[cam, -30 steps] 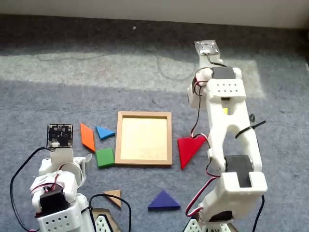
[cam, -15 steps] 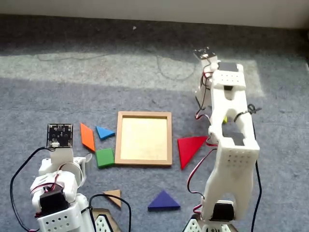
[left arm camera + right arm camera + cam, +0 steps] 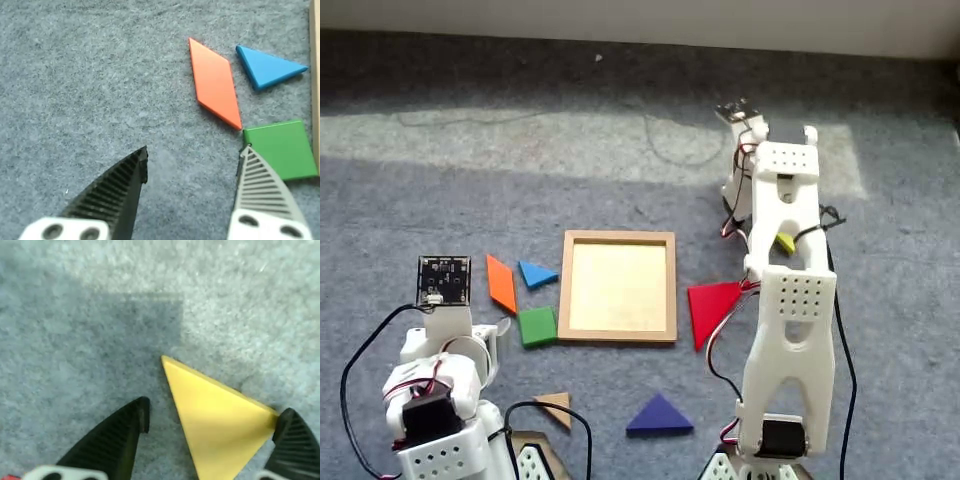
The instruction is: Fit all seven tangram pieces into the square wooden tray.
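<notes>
Now farther forward, right claw point(image 3: 215, 413) spread around yellow triangle point(image 3: 222, 427)

A room indoors was shown. Everything was set out on a grey carpet point(image 3: 450, 210), and its fuzzy threads were seen up close in both wrist views. A pale strip of wall point(image 3: 620, 18) was seen along the far edge. A band of sunlight point(image 3: 520, 140) was cast across the carpet. Whether it was a home or an office could not be told.

Sunlight bands the far carpet point(image 3: 520, 140), the nearer part shaded.
</notes>
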Controlling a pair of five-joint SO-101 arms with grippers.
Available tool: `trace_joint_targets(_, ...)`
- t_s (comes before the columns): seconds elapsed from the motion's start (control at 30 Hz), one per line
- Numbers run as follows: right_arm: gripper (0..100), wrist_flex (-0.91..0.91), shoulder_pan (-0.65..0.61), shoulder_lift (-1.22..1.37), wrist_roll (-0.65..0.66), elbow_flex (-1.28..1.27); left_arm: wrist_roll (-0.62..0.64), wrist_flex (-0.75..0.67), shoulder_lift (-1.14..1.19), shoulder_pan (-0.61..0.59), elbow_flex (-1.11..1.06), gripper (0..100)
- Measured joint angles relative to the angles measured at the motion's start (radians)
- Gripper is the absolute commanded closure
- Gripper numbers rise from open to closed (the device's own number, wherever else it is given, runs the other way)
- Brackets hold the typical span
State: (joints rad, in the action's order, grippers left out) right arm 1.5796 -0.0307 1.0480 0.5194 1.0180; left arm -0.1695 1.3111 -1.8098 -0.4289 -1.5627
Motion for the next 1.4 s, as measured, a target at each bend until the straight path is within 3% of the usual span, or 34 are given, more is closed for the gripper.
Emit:
trace_joint_targets(0.23, 64.9, 0.051, 0.006, 0.100, 0.002, 0.146, 0.000, 0.000, 0.000, 0.000, 0.000, 71)
trace_joint_targets(0.43, 82.0, 0.080, 0.009, 0.114, 0.002, 0.173, 0.000, 0.000, 0.000, 0.000, 0.000, 71)
trace_joint_targets(1.1, 82.9, 0.167, 0.026, 0.126, -0.017, 0.307, 0.000, 0.000, 0.000, 0.000, 0.000, 71)
trace_joint_targets(1.4, 82.9, 0.167, 0.000, -0.227, -0.040, -0.078, 0.000, 0.000, 0.000, 0.000, 0.000, 71)
